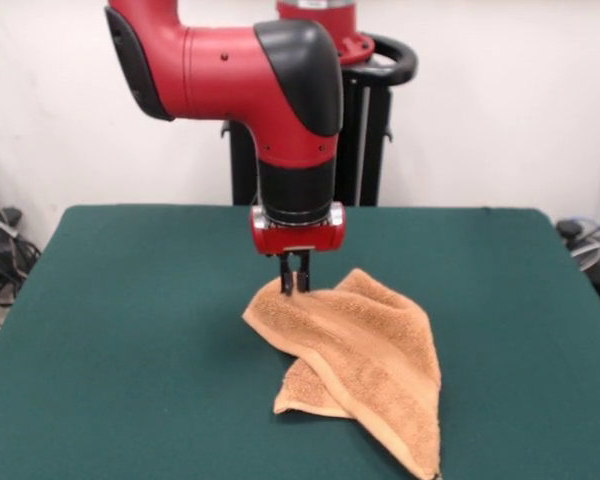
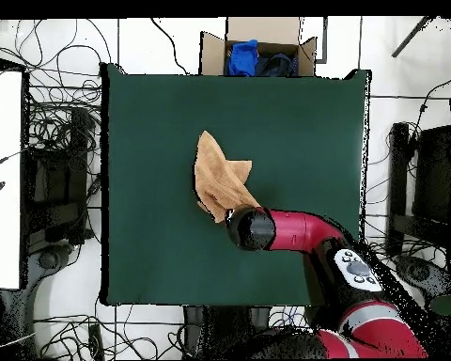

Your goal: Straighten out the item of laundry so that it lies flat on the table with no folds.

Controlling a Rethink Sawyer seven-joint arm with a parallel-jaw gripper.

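**Mia:** Where is the towel [image 1: 355, 350]?

**Ben:** It lies near the middle of the green table [image 1: 130, 330]. It is not flat. It is folded over itself, so one layer sits on top of another. A pointed end reaches toward the front edge of the table, and a smaller flap sticks out from under the top layer.

**Mia:** And the red arm [image 1: 240, 70]?

**Ben:** It comes down from above. The hand [image 1: 294, 280] is at the towel's far corner, the high one. The two thin fingers are close together, with only a thin gap, right at the edge of the cloth. I think they pinch that corner, because the corner stands up a bit there.

**Mia:** Can you see that from the top too?

**Ben:** No. From above, the arm covers the hand. I only see the towel [image 2: 218, 177] poking out from under it.

**Mia:** So what step is this?

**Ben:** I think it is the grab-and-pull step. The towel is far from done. The folds are all there.

**Mia:** What does it need next?

**Ben:** I guess it should lift the corner a little and pull it away from the rest, so the top layer slides off the bottom one. It must hold tight, or the corner may slip out.
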